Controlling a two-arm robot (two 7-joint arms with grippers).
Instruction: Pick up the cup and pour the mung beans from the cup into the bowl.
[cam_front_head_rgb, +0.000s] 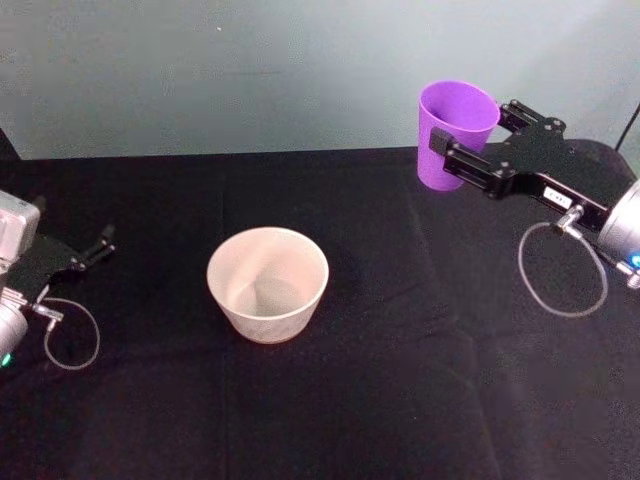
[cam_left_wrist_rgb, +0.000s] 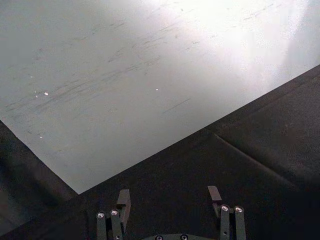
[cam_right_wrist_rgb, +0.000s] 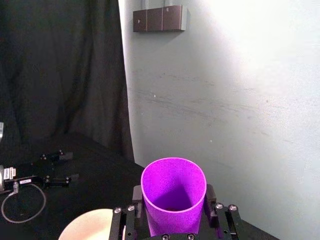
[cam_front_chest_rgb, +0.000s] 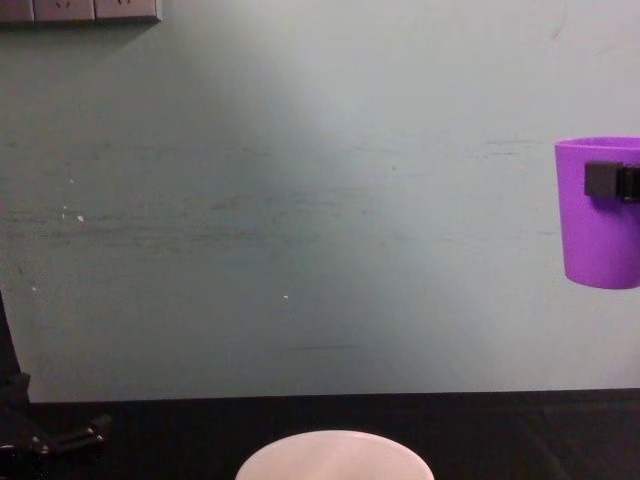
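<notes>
The right claw (cam_front_head_rgb: 468, 130) gripped the upright cup (cam_front_head_rgb: 458, 108) aloft, right of the bowl (cam_front_head_rgb: 262, 318); the left claw (cam_front_head_rgb: 98, 246) lay open.

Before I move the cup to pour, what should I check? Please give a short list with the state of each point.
1. Right gripper shut on the cup: ok.
2. Cup upright and lifted off the table: ok.
3. Cup above the bowl: not ok; it hangs to the bowl's right and farther back.
4. Bowl upright, mouth free: ok.
5. Beans in the cup: cannot tell; its bottom is in shadow in the right wrist view.
6. Left gripper out of the path: ok; it lies open at the table's left edge.
</notes>
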